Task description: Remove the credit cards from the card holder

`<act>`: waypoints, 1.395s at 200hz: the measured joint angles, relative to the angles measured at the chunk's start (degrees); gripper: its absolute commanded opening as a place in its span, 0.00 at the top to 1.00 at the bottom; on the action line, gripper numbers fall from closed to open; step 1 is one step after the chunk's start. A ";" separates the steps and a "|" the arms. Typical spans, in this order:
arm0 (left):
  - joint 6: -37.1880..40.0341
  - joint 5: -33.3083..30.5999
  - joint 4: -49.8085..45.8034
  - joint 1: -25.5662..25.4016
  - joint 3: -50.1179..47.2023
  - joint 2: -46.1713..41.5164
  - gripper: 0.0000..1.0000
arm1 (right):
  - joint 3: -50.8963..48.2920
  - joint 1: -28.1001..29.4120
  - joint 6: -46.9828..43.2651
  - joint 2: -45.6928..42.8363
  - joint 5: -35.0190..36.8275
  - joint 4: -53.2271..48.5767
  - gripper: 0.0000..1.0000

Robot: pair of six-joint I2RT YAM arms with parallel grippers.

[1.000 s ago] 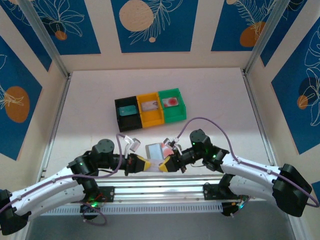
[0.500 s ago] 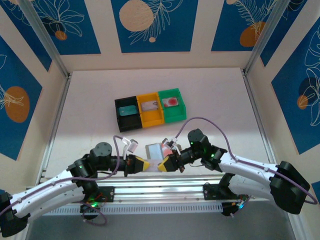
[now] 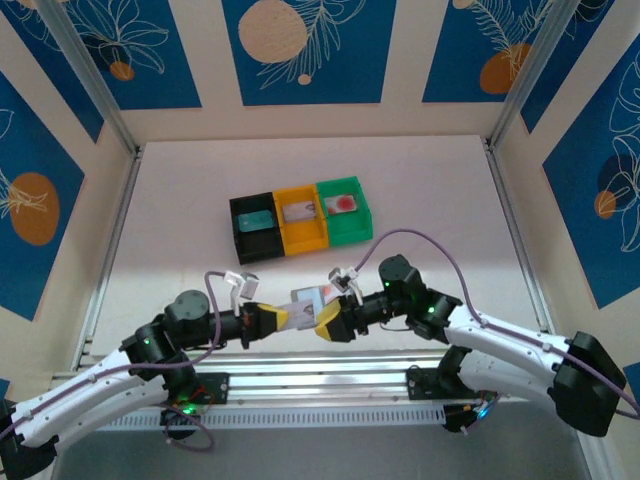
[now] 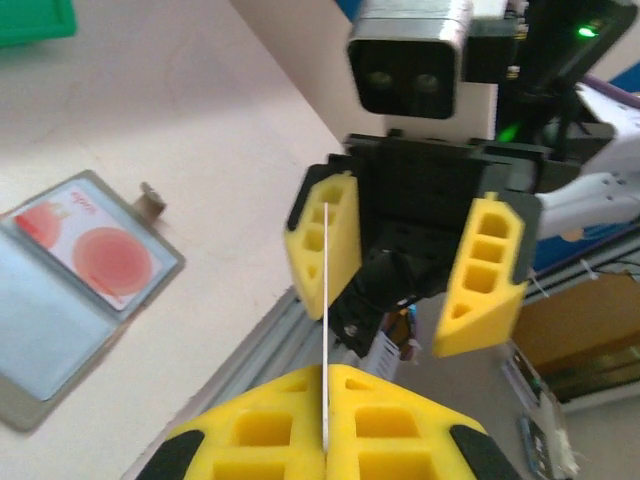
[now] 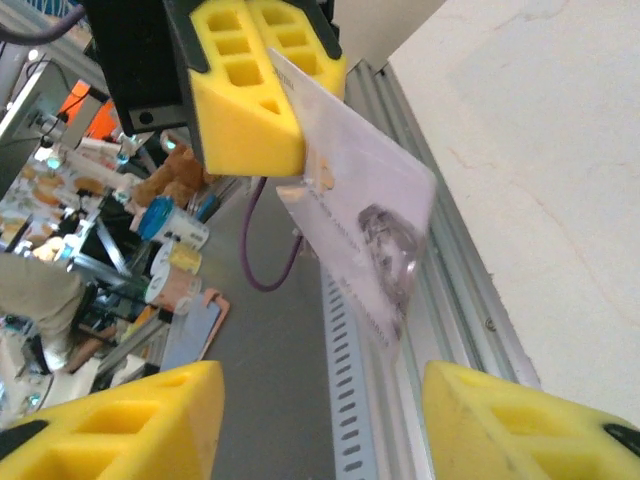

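Left claw (image 3: pixel 280 320) is clamped on a greyish card (image 5: pixel 365 230). In the left wrist view we see that card edge-on, a thin white line pinched between the yellow pads. It juts rightward, held up off the table (image 3: pixel 430 200), just above the rail at the near edge. Its free end stops just short of the fingers of the right claw (image 3: pixel 322 322), which faces the left one with its jaws well apart.

From the left wrist we also see the holder (image 4: pixel 60 340) lying open and flat on the table, with a red-dot card (image 4: pixel 100 250) tucked in one pocket.

Farther back stand the bins (image 3: pixel 303 243) in a row. From left to right we see the black one with a teal card (image 3: pixel 255 221), the orange with a pale card (image 3: pixel 299 210), and the green with a spotted card (image 3: pixel 343 203).
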 measured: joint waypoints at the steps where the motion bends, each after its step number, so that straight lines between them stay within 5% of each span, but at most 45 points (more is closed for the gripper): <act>1: 0.02 -0.11 -0.04 0.00 0.00 0.00 1.00 | 0.00 -0.02 0.04 -0.13 0.09 -0.15 0.36; 49: 3.13 -7.91 -5.49 0.20 4.42 4.39 1.00 | 5.62 -1.22 -3.41 -8.85 11.67 -18.14 0.19; 66: 4.46 -9.27 -6.10 0.90 7.26 8.07 1.00 | 9.14 -1.27 -4.55 -12.11 16.00 -24.00 0.00; 155: 8.41 -6.19 -6.34 18.18 19.50 28.85 1.00 | 20.61 -0.61 -2.75 -17.92 47.50 -52.61 0.01; 211: 8.35 -3.10 -3.06 21.53 26.82 43.25 1.00 | 21.94 -0.61 -2.10 -27.98 56.04 -57.31 0.01; 279: 7.93 -3.02 -0.44 22.21 34.01 56.94 1.00 | 19.91 -0.63 -2.36 -29.77 61.29 -58.77 0.01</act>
